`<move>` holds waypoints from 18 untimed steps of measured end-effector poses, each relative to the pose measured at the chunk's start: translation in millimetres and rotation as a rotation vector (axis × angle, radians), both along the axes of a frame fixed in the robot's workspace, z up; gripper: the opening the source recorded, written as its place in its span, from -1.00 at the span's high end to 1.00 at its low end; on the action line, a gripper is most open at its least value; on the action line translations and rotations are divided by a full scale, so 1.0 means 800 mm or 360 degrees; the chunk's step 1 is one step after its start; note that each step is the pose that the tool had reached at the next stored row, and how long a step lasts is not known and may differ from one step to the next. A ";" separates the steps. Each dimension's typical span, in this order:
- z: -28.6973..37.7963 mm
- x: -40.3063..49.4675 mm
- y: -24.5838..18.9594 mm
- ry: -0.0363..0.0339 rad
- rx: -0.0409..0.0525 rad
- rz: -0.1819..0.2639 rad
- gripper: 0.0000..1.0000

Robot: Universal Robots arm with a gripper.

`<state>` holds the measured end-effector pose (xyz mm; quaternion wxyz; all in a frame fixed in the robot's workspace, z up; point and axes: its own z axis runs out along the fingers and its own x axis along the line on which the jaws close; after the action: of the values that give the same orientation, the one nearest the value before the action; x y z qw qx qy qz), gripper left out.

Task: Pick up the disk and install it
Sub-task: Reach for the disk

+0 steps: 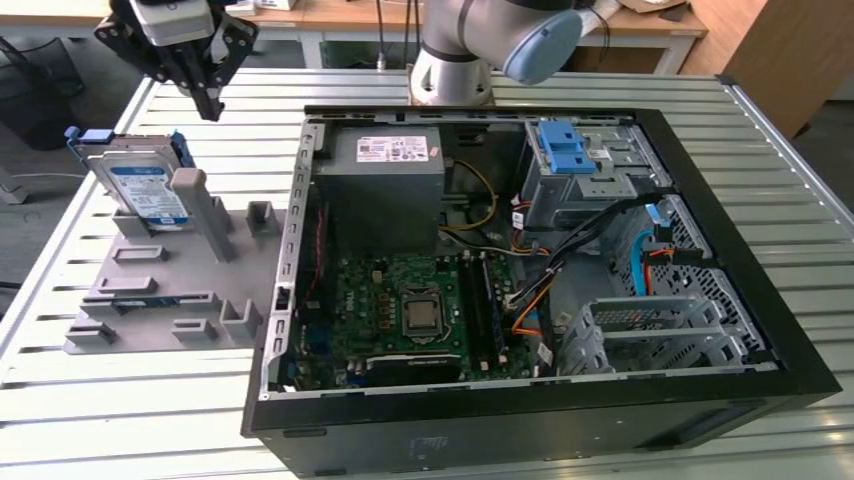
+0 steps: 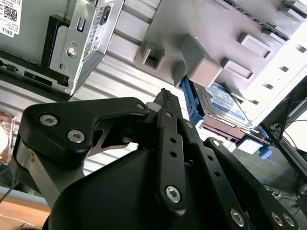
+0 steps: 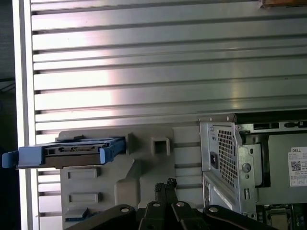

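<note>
The disk (image 1: 140, 185) is a silver hard drive with a white-and-blue label and blue rails. It stands on edge in a slot of the grey holder (image 1: 174, 295) on the exterior view's left. My gripper (image 1: 208, 108) hangs in the air above and just behind it, apart from it, with its black fingers pressed together and nothing between them. In the first wrist view the disk (image 3: 72, 151) shows edge-on, off to one side of the fingertips (image 3: 165, 184). The second wrist view has the disk (image 2: 225, 103) just beyond the gripper (image 2: 165, 95).
The open black computer case (image 1: 747, 300) lies on the slatted metal table (image 1: 80, 400), to the right of the holder in the exterior view. Inside are a grey power-supply box (image 1: 387, 170), a green motherboard (image 1: 414, 310) and a grey cage with a blue latch (image 1: 577, 160). The arm's base (image 1: 454, 70) stands behind the case.
</note>
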<state>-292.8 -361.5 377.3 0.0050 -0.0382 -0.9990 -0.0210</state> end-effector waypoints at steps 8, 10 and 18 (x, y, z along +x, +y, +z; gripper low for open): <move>-0.0012 -0.008 0.0020 0.0003 0.0000 0.0000 0.79; -0.0011 -0.008 0.0020 0.0004 0.0000 0.0000 0.79; -0.0012 -0.009 0.0020 0.0004 0.0000 0.0000 0.79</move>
<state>-299.8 -359.8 376.3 0.0061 -0.0383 -0.9990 -0.0210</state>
